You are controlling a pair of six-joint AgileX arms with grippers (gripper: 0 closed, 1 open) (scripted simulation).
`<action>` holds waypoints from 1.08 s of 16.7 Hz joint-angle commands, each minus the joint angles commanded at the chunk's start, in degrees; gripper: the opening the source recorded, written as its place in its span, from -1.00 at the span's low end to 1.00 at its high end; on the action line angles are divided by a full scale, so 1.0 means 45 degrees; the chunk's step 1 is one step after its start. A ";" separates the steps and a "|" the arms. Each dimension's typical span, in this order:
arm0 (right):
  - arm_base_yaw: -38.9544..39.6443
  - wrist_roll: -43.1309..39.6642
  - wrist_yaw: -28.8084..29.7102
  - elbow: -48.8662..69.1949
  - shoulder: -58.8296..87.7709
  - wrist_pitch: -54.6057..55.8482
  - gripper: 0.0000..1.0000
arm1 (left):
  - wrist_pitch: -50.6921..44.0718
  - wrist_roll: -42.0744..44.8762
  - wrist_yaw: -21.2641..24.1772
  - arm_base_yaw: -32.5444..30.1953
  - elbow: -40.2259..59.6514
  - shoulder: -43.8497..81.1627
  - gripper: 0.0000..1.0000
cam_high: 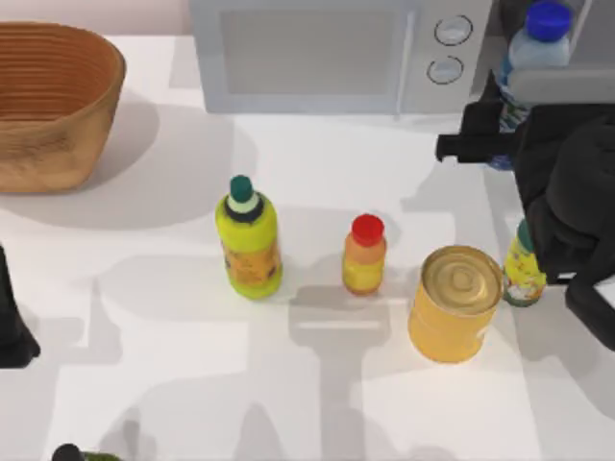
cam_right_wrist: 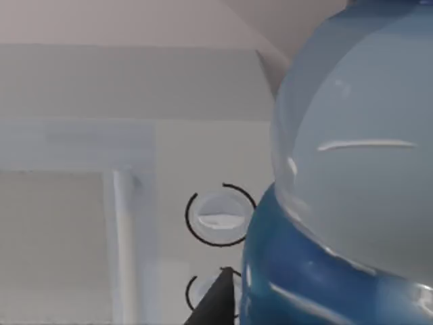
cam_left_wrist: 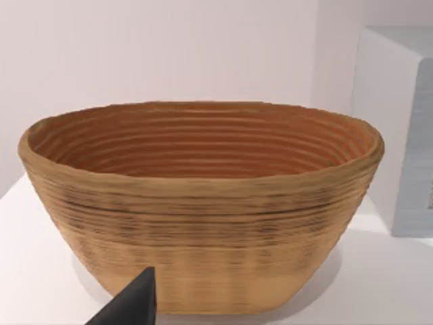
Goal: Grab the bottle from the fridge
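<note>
The bottle (cam_high: 538,43), pale with a bright blue cap, stands at the back right. A pale grey bar of my right gripper crosses in front of its middle. My right gripper (cam_high: 480,139) reaches in at the level of the bottle's blue lower band, right against it. In the right wrist view the bottle (cam_right_wrist: 352,176) looms very close and hides part of the gripper. My left gripper (cam_high: 13,336) is parked at the table's left edge.
A light-grey microwave (cam_high: 317,58) stands at the back, left of the bottle. A woven basket (cam_high: 48,106) sits at the back left. A yellow-green bottle (cam_high: 249,240), an orange bottle (cam_high: 365,257), a yellow can (cam_high: 454,303) and a small yellow bottle (cam_high: 522,274) stand mid-table.
</note>
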 joint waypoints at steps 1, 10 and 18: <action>0.0232 0.0006 0.0241 0.0305 0.0809 0.0519 -1.00 | 0.0000 0.0000 0.0000 0.0000 0.0000 0.0000 1.00; 0.1102 0.0023 0.1146 0.1460 0.3779 0.2476 -1.00 | 0.0000 0.0000 0.0000 0.0000 0.0000 0.0000 1.00; 0.0014 0.0542 0.1363 0.2550 0.4551 0.3365 -1.00 | 0.0000 0.0000 0.0000 0.0000 0.0000 0.0000 1.00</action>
